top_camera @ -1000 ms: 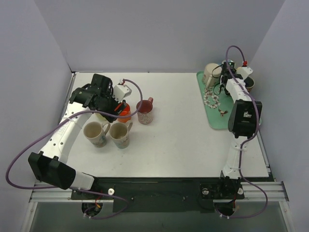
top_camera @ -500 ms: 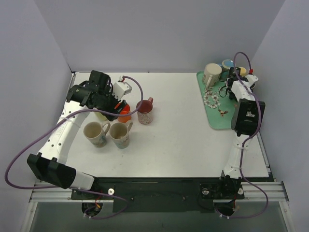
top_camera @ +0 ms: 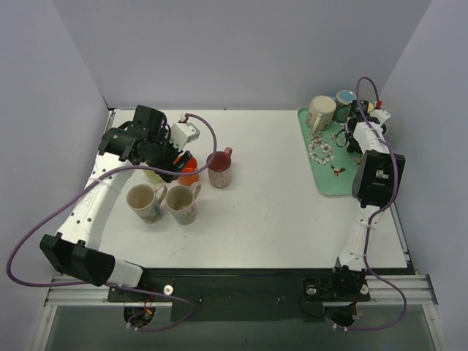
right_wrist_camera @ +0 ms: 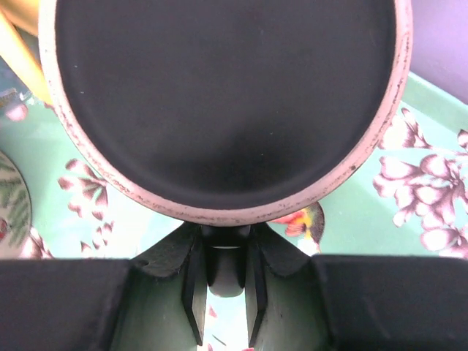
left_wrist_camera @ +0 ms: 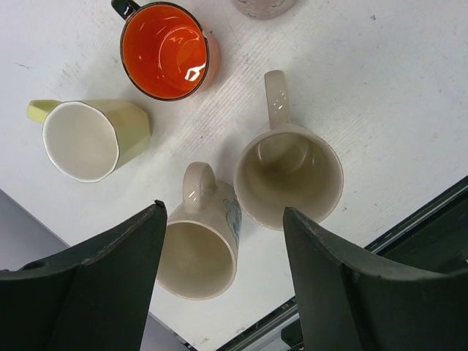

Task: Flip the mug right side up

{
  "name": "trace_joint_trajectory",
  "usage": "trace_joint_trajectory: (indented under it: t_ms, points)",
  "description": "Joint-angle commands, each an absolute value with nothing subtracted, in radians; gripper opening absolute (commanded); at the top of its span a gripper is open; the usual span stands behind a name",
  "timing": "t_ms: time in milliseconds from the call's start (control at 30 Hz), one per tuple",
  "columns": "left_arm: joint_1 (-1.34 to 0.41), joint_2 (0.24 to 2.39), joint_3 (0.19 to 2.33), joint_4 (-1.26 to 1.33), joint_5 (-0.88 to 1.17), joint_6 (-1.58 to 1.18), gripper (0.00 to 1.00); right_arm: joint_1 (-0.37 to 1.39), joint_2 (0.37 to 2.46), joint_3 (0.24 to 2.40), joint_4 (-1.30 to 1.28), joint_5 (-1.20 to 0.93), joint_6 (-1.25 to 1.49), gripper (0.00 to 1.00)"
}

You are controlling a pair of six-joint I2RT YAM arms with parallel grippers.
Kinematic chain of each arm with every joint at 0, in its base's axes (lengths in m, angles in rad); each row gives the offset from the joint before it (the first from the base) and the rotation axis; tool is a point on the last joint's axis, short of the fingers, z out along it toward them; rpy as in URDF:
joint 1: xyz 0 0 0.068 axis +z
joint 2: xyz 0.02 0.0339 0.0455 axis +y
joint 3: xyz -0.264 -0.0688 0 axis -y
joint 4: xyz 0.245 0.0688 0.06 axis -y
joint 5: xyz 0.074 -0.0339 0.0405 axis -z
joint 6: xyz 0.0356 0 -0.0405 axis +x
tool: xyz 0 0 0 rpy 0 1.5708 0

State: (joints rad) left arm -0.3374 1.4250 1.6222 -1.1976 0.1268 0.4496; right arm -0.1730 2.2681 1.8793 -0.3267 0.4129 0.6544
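Observation:
The mug (right_wrist_camera: 219, 95) fills the right wrist view: a dark round base with a worn pinkish edge faces the camera, so it stands upside down on the green flowered tray (right_wrist_camera: 431, 241). My right gripper (right_wrist_camera: 224, 248) is shut on the mug's dark handle (right_wrist_camera: 224, 272), one finger on each side. In the top view the right gripper (top_camera: 363, 123) sits over the tray's far right corner and hides the mug. My left gripper (left_wrist_camera: 223, 212) hangs open above a group of upright mugs, holding nothing.
On the tray (top_camera: 329, 164) also stand an upside-down cream mug (top_camera: 320, 112) and a teal mug (top_camera: 344, 97). At the left are two cream mugs (left_wrist_camera: 289, 175) (left_wrist_camera: 197, 252), an orange mug (left_wrist_camera: 164, 50), a yellow mug (left_wrist_camera: 84, 139) and a dark red mug (top_camera: 219, 168).
My right gripper has moved down a little and closed from open onto the mug's handle. The left arm has hardly moved.

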Motion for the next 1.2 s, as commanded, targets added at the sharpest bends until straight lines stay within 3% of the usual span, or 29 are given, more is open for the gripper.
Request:
trace_joint_trajectory:
  t_ms: [0, 433, 600, 767, 933, 1000, 1167]
  points:
    - [-0.341, 1.370, 1.666, -1.200, 0.181, 0.465, 0.75, -0.186, 2.082, 1.781, -0.305, 0.324, 0.608, 0.00]
    - [-0.468, 1.218, 1.673, -1.033, 0.278, 0.489, 0.76, -0.101, 1.475, 1.313, -0.120, -0.044, 0.646, 0.00]
    - [-0.633, 1.207, 1.753, -1.053, 0.140, 0.605, 0.79, -0.006, 1.318, 1.244, -0.091, -0.172, 0.693, 0.00]
    - [-0.813, 0.978, 1.490, -0.784, 0.022, 0.985, 0.87, 0.126, 1.165, 1.203, -0.032, -0.261, 0.762, 0.00]
    - [-1.004, 0.767, 1.081, -0.213, -0.106, 1.402, 0.90, 0.294, 1.040, 1.149, 0.035, -0.253, 0.805, 0.00]
    - [-1.026, 0.735, 0.874, -0.017, -0.118, 1.536, 0.90, 0.350, 0.996, 1.126, 0.058, -0.249, 0.839, 0.00]
    - [-1.032, 0.758, 0.710, 0.381, -0.021, 1.632, 0.92, 0.492, 0.928, 1.108, 0.083, -0.235, 0.870, 0.00]
